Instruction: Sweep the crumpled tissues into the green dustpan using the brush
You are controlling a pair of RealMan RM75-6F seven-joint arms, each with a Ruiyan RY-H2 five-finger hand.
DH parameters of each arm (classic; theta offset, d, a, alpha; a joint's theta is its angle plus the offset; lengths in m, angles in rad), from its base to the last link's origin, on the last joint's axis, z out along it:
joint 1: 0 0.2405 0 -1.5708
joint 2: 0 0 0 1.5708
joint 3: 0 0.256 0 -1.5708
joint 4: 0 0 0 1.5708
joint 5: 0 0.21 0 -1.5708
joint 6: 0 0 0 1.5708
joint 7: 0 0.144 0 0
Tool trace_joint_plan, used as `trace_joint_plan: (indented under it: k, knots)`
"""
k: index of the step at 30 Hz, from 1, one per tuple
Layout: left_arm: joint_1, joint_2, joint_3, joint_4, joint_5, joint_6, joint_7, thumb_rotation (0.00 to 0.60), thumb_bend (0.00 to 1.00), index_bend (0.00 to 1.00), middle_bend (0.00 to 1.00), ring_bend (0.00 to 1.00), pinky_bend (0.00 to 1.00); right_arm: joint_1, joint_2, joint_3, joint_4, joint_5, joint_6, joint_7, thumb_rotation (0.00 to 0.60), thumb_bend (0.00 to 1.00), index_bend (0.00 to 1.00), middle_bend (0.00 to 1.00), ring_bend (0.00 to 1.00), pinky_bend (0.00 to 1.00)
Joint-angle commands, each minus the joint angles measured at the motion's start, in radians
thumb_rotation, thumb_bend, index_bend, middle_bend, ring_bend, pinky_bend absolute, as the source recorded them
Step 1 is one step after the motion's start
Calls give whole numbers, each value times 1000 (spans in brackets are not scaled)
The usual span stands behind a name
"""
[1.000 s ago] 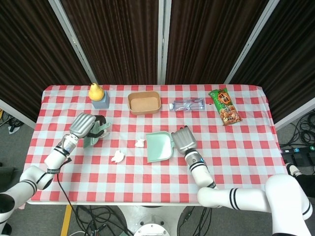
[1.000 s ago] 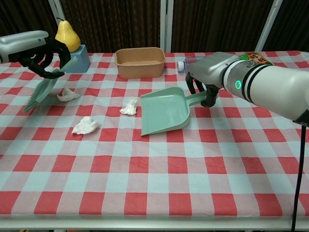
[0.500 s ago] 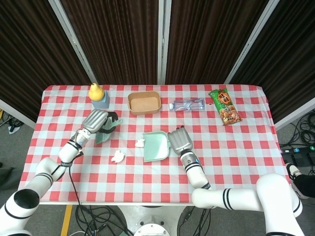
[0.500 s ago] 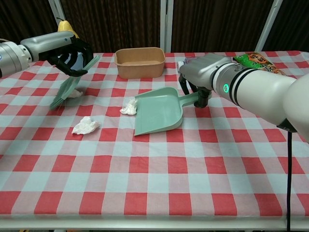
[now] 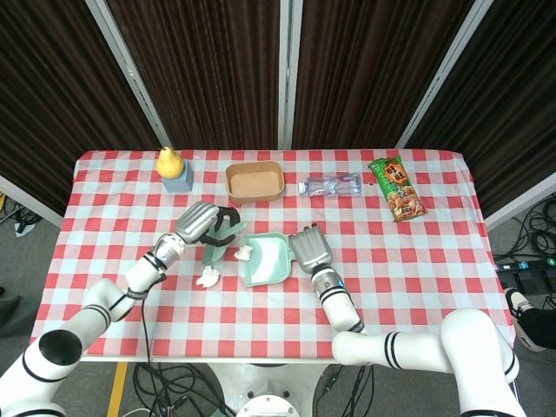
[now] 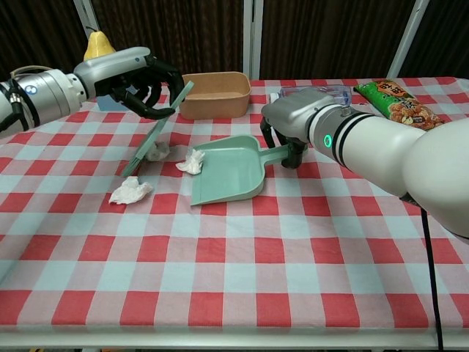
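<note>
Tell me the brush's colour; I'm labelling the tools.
The brush is pale green, matching the dustpan; the chest view shows it best.

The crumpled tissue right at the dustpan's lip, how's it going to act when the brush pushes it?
The crumpled tissue looks light and loosely wadded, so it will probably tumble or skid rather than slide steadily. Being soft, it may flatten under the brush. It already touches the green dustpan edge, so a gentle push likely suffices.

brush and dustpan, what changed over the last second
The left hand, gripping the brush, carried it rightward, pushing a tissue along, to just left of the dustpan. The right hand, holding the green dustpan by its handle, slid it leftward until its mouth met the tissue at its lip. The nearer tissue, tray, bottle and snack bag stayed put.
</note>
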Motion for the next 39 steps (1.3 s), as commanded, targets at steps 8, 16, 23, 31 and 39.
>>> trace_joint_plan:
  k: [8,16,23,31,39]
  knots:
    - [-58,8,-41,-175,-23,-6,-56,600,429,525,566,662,855,-29,-29,2,37,-61,-23,96,600,390,640,581,355,281]
    - [-38,75,-64,-276,-40,51,16,600,430,525,566,662,855,-37,-31,2,75,-90,-62,136,600,390,641,581,355,279]
    - [79,232,-57,-502,-120,70,160,600,431,524,566,662,855,-29,-1,-19,89,-118,-132,147,600,391,643,581,355,260]
    - [215,266,-42,-645,-219,111,388,600,431,524,566,662,855,-29,19,-39,68,-162,-145,161,600,390,644,581,354,257]
    - [234,151,-73,-608,-240,109,487,600,431,524,565,663,855,-2,35,-45,22,-130,-115,86,600,390,643,581,354,256]
